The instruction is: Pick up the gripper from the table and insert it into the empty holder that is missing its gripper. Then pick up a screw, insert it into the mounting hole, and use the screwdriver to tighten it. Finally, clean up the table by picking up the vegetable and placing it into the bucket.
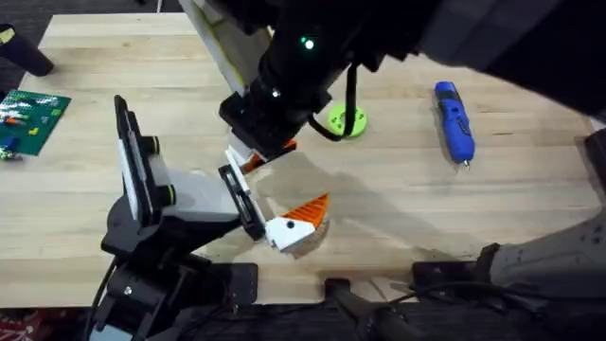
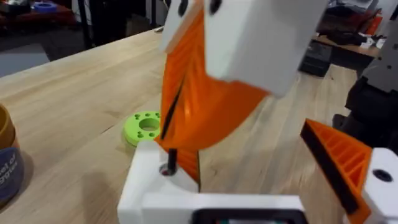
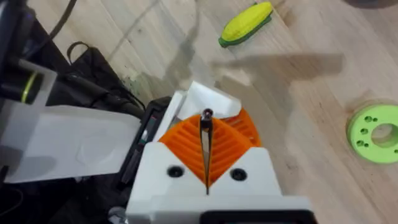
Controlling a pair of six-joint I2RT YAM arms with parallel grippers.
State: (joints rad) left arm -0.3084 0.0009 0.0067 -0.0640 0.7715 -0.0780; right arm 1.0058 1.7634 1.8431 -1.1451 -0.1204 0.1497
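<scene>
The holder [image 1: 194,199] is the grey-white arm body at the lower left, and its two fingers stand apart as my left gripper [image 1: 284,185]. The gripper [image 2: 146,180], white-based with an orange pad, sits in the holder beside the matching finger [image 2: 342,162]. My right gripper [image 3: 206,124] reaches across from the upper right, shut on a thin black screw [image 2: 169,127]. The screw's tip is at the mounting hole [image 2: 168,169] in the white base. On the table to the right the blue screwdriver [image 1: 453,118] lies untouched. The yellow corn vegetable [image 3: 247,22] rests on the wood. The bucket [image 2: 5,162] is cut off by the frame edge.
A lime-green disc with holes [image 1: 346,120] lies just beyond the right gripper. A green circuit board [image 1: 28,118] sits at the far left edge. The right arm's dark bulk [image 1: 312,57] hangs over the middle back of the table.
</scene>
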